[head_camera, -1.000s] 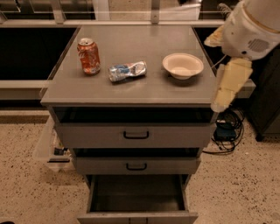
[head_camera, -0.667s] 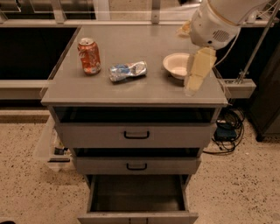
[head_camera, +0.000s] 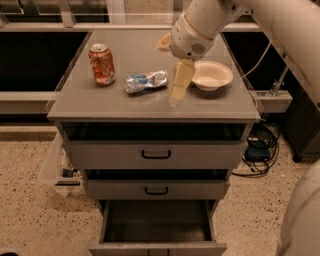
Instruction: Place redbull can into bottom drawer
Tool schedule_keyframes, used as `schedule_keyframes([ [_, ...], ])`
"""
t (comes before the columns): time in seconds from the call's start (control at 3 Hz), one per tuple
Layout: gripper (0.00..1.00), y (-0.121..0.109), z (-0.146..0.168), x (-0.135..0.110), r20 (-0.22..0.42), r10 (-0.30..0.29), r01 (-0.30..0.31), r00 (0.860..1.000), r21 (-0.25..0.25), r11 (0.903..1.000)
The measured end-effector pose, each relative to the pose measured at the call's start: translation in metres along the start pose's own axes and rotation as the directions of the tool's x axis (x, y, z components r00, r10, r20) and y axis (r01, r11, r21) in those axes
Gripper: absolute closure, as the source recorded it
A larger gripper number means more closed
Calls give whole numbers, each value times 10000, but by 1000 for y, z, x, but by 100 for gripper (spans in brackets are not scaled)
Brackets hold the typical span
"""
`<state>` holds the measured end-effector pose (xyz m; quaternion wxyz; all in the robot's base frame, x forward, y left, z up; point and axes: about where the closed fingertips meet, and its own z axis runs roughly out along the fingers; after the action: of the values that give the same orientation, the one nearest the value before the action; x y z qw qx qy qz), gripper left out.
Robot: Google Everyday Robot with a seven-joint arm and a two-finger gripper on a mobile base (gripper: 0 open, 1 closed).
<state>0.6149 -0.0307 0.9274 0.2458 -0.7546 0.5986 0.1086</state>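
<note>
Gripper (head_camera: 178,91), openness unclear, hangs mid-frame beside the redbull can (head_camera: 146,81) lying on the grey cabinet top (head_camera: 130,52), speckled floor (head_camera: 25,210) below

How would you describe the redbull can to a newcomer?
On the cabinet top, the redbull can lies on its side between the upright orange can and the white bowl. The gripper hangs close beside it. It alone is silver-blue and crumpled.

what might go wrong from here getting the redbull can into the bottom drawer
The redbull can lies dented on its side just beside the gripper; a nudge might roll it away. The white bowl sits close on the gripper's other side and could get knocked. The bottom drawer is open low down, under two other drawers, so the arm may clip them.
</note>
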Motion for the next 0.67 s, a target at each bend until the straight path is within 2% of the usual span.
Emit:
schedule_keyframes([
  [0.33,0,-20,31,-11,632,-126,148,9979,-339,9993],
  [0.67,0,-23,35,-10,683,-107,130,9976,-346,9993],
])
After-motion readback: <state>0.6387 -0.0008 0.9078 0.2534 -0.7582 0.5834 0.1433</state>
